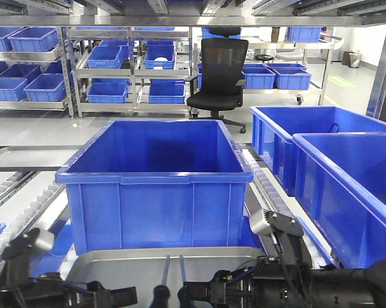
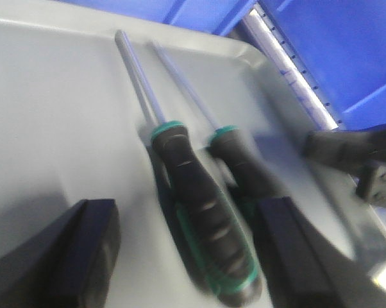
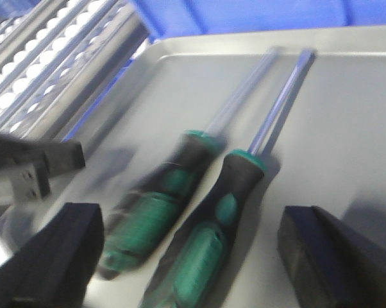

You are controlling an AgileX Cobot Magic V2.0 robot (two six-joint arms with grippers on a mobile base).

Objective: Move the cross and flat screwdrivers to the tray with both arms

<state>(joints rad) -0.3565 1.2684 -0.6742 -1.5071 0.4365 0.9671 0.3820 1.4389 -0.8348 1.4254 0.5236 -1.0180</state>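
Nearest the camera in the front view, the left gripper (image 1: 125, 296) and the right gripper (image 1: 193, 294) sit low over the near edge of the tray (image 1: 116, 263). Both wrist views show the fingers (image 2: 90, 250) of the left gripper and the fingers (image 3: 321, 253) of the right gripper spread wide, holding nothing.

Between them, the two screwdrivers lie flat on the tray floor, side by side and close together, handles toward the grippers and shafts pointing away. In the left wrist view the left screwdriver (image 2: 199, 212) lies just beside the right screwdriver (image 2: 238, 167). Which is cross and which is flat cannot be told; the tips are blurred.

Both tools still lie in the tray, so the transfer looks yet to begin.

Behind the tray stands a large blue bin (image 1: 154, 186); further blue bins (image 1: 334, 173) stand to the right.

Hazards:
- The spread fingers flank the handles closely. A sideways move at this height could knock a screwdriver and roll it.
- The two grippers are near each other; simultaneous motion risks contact between them.
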